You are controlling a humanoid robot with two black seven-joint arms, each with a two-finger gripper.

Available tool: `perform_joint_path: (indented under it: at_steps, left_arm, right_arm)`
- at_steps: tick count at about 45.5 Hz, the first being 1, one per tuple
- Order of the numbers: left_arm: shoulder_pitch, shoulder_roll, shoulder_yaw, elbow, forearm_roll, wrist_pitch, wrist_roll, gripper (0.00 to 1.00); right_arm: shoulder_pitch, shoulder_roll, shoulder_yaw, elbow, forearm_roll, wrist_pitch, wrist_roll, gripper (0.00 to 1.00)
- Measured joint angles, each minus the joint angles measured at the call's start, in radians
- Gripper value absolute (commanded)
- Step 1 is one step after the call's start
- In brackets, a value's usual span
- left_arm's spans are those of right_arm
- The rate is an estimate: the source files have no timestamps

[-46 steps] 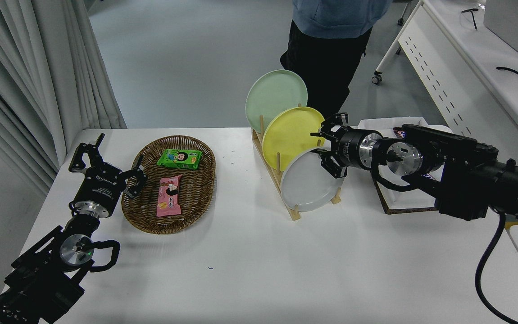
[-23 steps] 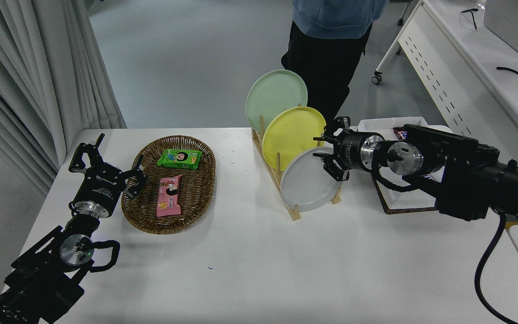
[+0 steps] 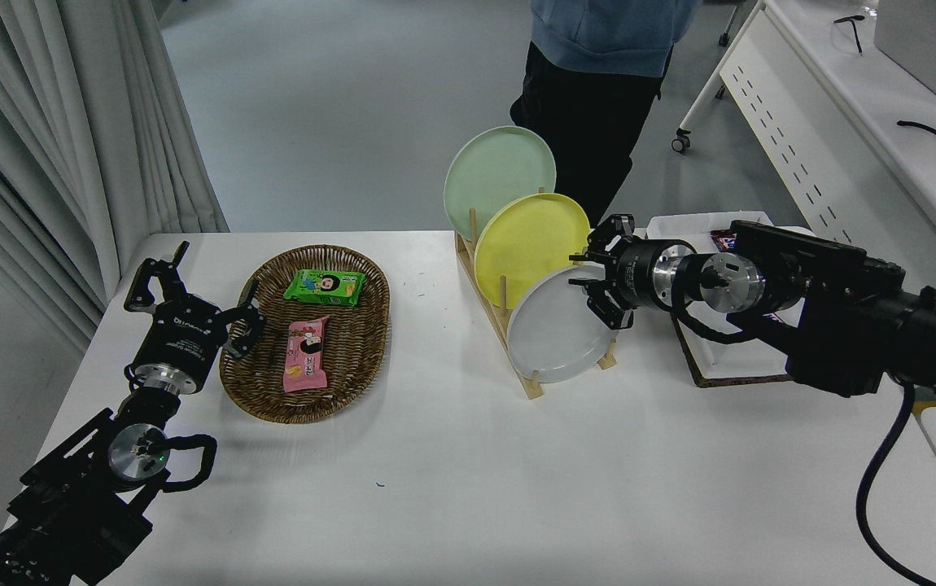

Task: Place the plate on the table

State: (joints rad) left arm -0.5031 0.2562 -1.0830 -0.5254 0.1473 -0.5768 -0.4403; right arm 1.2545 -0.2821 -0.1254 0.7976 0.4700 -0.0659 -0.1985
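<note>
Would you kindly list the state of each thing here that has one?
Grey plate: on edge in the rack, frontmost.
Yellow plate: on edge, middle.
Green plate: on edge, rearmost.
Right gripper: open at the grey plate's rim.
Left gripper: open, parked.

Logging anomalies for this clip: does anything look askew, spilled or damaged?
Nothing stands out. The grey plate, yellow plate and green plate stand in the wooden rack; both snack packets lie in the wicker basket.

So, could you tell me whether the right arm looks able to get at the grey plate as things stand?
Probably yes: the right gripper, open, sits at the upper right rim of the grey plate, the nearest in the rack, with nothing between.
</note>
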Motion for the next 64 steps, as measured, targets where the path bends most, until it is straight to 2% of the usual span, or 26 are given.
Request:
perform_joint_path:
  at_steps: [21, 33, 46, 52, 56, 64]
  left_arm:
    - [0.000, 0.000, 0.000, 0.000, 0.000, 0.000, 0.000, 1.00]
    - [0.000, 0.000, 0.000, 0.000, 0.000, 0.000, 0.000, 1.00]
    - [0.000, 0.000, 0.000, 0.000, 0.000, 0.000, 0.000, 1.00]
    - [0.000, 0.000, 0.000, 0.000, 0.000, 0.000, 0.000, 1.00]
    - [0.000, 0.000, 0.000, 0.000, 0.000, 0.000, 0.000, 1.00]
    - [0.000, 0.000, 0.000, 0.000, 0.000, 0.000, 0.000, 1.00]
  right_arm:
    - [0.001, 0.005, 0.008, -0.001, -0.007, 0.000, -0.006, 0.21]
    - [-0.001, 0.007, 0.018, -0.003, -0.011, 0.000, -0.008, 0.14]
    - [-0.001, 0.008, 0.021, -0.004, -0.012, -0.001, -0.008, 0.11]
    - [-0.001, 0.009, 0.023, -0.004, -0.013, -0.001, -0.009, 0.07]
    - [-0.001, 0.009, 0.025, -0.004, -0.013, -0.002, -0.009, 0.00]
    - [-0.001, 0.008, 0.030, -0.003, -0.013, -0.002, -0.018, 0.00]
